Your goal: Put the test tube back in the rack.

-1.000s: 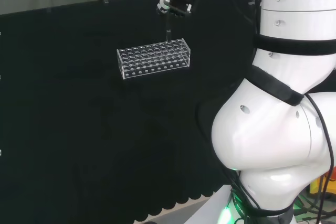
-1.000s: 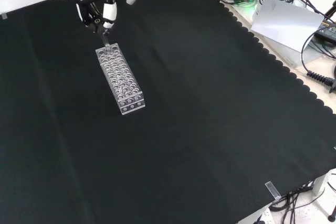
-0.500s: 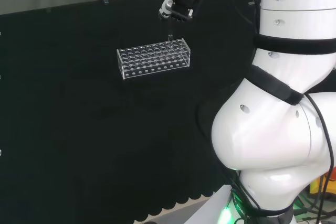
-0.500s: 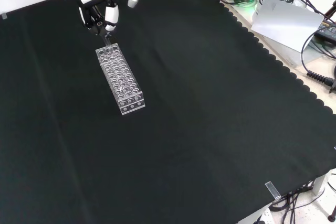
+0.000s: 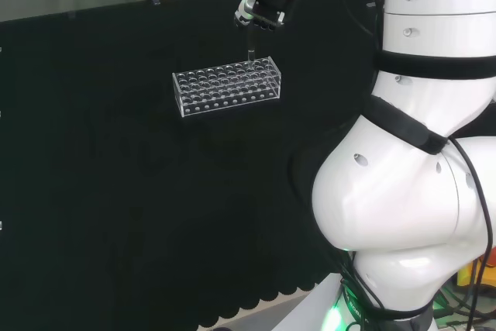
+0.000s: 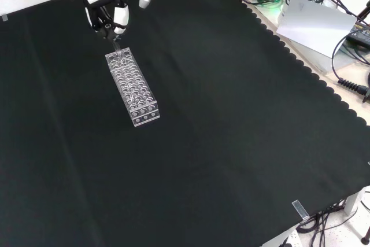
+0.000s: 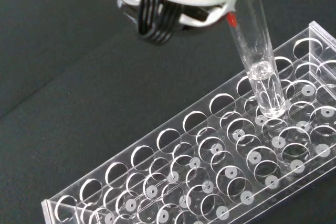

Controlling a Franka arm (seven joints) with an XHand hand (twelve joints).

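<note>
I have the hand [image 5: 262, 7] pinching the test tube [image 7: 258, 61] by its top end, so the clear body hangs free below the fingers and I can see its rounded tip. In the wrist view that tip sits at the rack [image 7: 220, 166] top plate, at a hole near one end, the tube slightly tilted. The rack lies alone on the black tabletop [image 6: 231, 120]; I judge straightening first would help the tube drop cleanly.

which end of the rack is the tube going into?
The end under the hand: the rack's far end in the front view, its right end in the head view. The test tube hangs there.
</note>
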